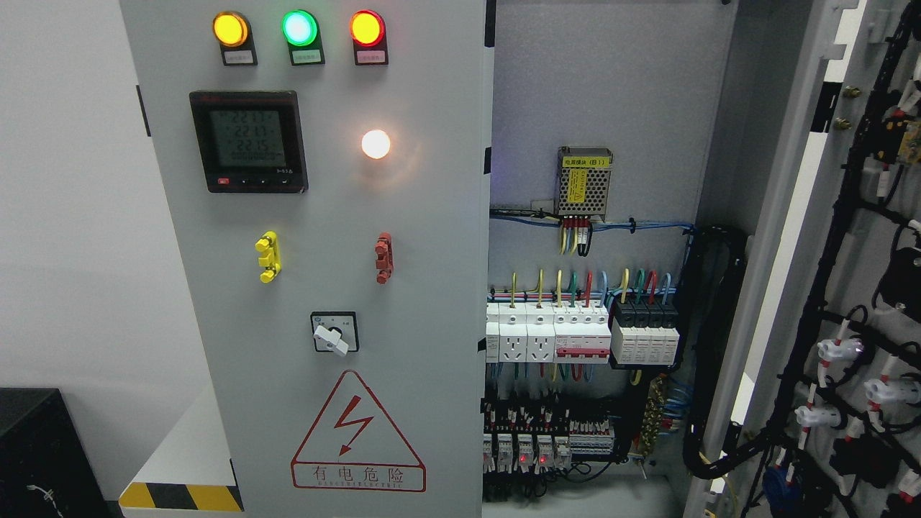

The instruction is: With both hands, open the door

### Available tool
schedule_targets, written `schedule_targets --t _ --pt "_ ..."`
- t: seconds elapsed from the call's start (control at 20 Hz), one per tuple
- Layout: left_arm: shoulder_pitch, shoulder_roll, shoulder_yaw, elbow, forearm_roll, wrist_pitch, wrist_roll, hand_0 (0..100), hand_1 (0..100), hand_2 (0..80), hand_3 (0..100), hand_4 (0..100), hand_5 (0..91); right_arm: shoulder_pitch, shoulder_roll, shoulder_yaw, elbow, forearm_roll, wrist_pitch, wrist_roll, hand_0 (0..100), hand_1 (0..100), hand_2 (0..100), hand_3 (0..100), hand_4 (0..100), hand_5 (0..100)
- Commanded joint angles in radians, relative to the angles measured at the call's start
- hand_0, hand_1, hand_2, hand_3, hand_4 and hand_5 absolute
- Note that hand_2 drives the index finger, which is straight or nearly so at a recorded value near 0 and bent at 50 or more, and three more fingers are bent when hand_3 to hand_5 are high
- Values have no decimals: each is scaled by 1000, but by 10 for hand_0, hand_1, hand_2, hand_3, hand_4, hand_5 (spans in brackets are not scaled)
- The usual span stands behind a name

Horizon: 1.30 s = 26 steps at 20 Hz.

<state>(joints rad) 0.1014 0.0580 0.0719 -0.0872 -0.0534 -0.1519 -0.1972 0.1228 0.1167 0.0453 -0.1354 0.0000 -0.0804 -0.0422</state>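
A grey electrical cabinet fills the head view. Its left door [417,252] is shut and carries three lamps [299,27], a digital meter [248,141], a lit white lamp [375,144], a yellow handle [268,257], a red handle [383,257], a rotary switch [332,335] and a red shock warning triangle [357,439]. The right door [849,288] stands swung open at the right, showing its wired inner side. The open bay shows breakers [575,338] and a power supply [584,181]. No robot hand or arm is in view.
A white wall [72,216] lies at the left. A black box [43,453] stands at the lower left. A yellow-black striped base edge [180,496] shows beside the cabinet's foot. Black cable bundles [712,345] hang along the open bay's right side.
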Motion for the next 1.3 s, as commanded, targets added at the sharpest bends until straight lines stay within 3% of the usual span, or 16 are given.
schedule_targets --t 0.0,0.15,0.3,0.55,0.75,0.85,0.95,1.25 --pt "0 -104 209 155 -39 0 -1 0 0 0 0 0 0 78 -17 -2 -428 15 -6 1 0 0 0 0 0 0" --pt "0 -105 190 153 -37 -5 -1 0 0 0 0 0 0 178 -49 14 -868 15 -4 1 0 0 0 0 0 0" --pt "-20 -106 125 159 -19 -5 -2 0 0 0 0 0 0 216 -55 27 -1177 15 -4 -1 0 0 0 0 0 0" --pt "-23 -107 -27 159 133 -5 -4 0 0 0 0 0 0 305 -155 128 -1637 15 -2 -1 0 0 0 0 0 0" --pt "-23 -109 -38 155 130 -6 -4 0 0 0 0 0 0 408 -213 148 -1961 15 -12 -1 0 0 0 0 0 0" --pt "-25 -116 -43 152 130 -6 -5 0 0 0 0 0 0 400 -218 162 -1957 15 -97 -1 0 0 0 0 0 0" --pt "-25 -121 -46 150 130 -8 -5 0 0 0 0 0 0 361 -223 226 -1957 15 -162 -2 0 0 0 0 0 0" --pt "-25 -130 -110 144 125 -8 -5 0 0 0 0 0 0 54 -210 332 -1957 14 -251 -10 0 0 0 0 0 0"
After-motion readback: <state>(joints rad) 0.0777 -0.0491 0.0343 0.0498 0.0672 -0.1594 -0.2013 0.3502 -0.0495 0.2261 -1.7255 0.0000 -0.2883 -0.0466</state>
